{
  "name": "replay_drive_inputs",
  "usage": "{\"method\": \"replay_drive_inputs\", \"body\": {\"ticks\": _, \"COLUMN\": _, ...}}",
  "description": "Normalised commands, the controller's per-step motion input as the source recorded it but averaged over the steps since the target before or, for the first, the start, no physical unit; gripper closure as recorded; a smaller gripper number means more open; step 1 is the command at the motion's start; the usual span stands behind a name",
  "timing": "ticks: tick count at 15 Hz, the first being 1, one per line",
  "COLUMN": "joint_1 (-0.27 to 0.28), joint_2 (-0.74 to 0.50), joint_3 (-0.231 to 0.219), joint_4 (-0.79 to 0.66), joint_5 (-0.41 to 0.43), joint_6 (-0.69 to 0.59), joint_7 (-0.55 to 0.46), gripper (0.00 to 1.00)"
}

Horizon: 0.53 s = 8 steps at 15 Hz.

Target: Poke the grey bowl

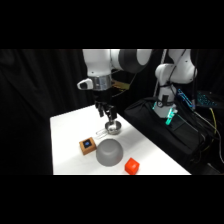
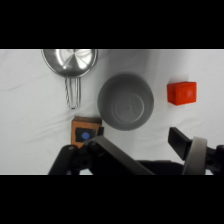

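Observation:
The grey bowl (image 1: pixel 109 152) lies upside down as a smooth dome near the table's front edge. From the wrist view the grey bowl (image 2: pixel 125 101) sits in the middle of the picture. My gripper (image 1: pixel 109 117) hangs high above the table and is well apart from the bowl. Its black linkage (image 2: pixel 115 157) fills the bottom of the wrist view.
A wooden block with a blue mark (image 1: pixel 88 145) (image 2: pixel 85 131) sits just left of the bowl. An orange-red block (image 1: pixel 132 166) (image 2: pixel 181 93) lies to its right. The silver cup (image 2: pixel 70 61) points its handle at the wooden block. A black cloth (image 1: pixel 165 125) borders the white table (image 1: pixel 65 145).

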Motion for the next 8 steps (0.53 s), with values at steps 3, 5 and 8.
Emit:
{"method": "replay_drive_inputs", "body": {"ticks": 3, "joint_1": -0.015, "joint_2": 0.03, "joint_3": 0.009, "joint_4": -0.01, "joint_5": 0.092, "joint_6": 0.17, "joint_7": 0.1, "gripper": 0.0}}
{"method": "replay_drive_inputs", "body": {"ticks": 5, "joint_1": -0.013, "joint_2": 0.09, "joint_3": 0.024, "joint_4": 0.0, "joint_5": 0.136, "joint_6": 0.29, "joint_7": 0.03, "gripper": 0.0}}
{"method": "replay_drive_inputs", "body": {"ticks": 8, "joint_1": -0.001, "joint_2": 0.11, "joint_3": 0.02, "joint_4": 0.02, "joint_5": 0.049, "joint_6": 0.32, "joint_7": 0.05, "gripper": 0.25}}
